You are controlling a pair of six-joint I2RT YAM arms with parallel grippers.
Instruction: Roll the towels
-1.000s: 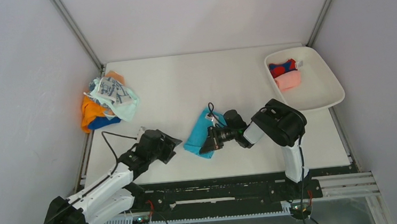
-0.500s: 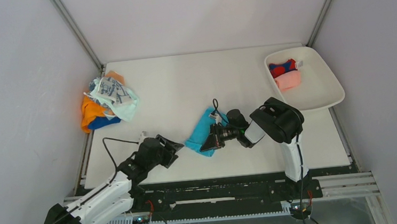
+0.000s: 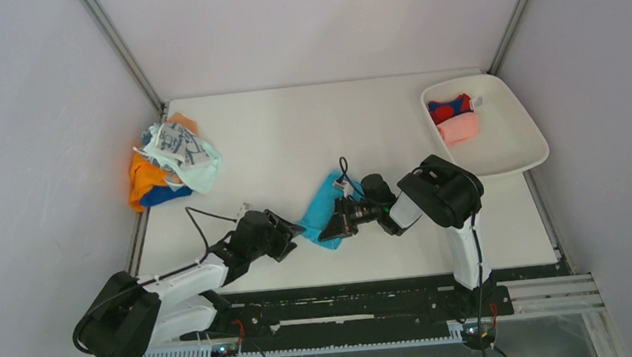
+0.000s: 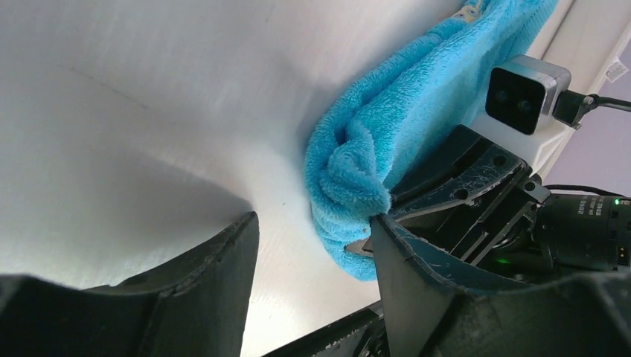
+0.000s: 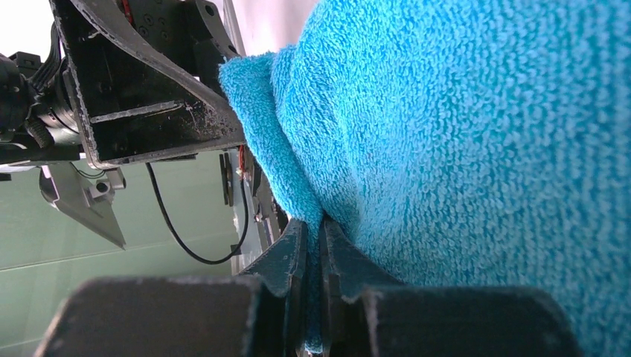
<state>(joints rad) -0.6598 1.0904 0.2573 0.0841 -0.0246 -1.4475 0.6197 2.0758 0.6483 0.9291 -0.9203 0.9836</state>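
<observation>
While the right gripper [image 5: 316, 230] was clenched on the bright blue terry-cloth towel [image 3: 319, 205], where did that cloth lie? (M.)

It lay near the middle of the white table [image 3: 292, 129], towards the front edge, bunched lengthwise. The jaws were pressed together with a thin fold of pile between them. Judged: this pinned that end so the cloth could not slide. (K.)

And the left gripper [image 4: 312, 230]? (M.)

Its jaws were parted and held nothing. It sat low over the table at the towel's puckered near corner, with one finger just beside or touching the pile; could not tell which. Judged: it was lined up to take that corner, and rolling was not yet begun on this one. (K.)

Other towels? (M.)

A loose heap of orange, mint, printed-white and blue cloths [image 3: 171, 160] was at the far left. The red-and-blue roll [image 3: 449, 108] and the pink roll [image 3: 459, 128] lay touching in the white plastic tray [image 3: 515, 158], far right. Judged: the tray collected finished rolls, so most of the work remained. (K.)
</observation>
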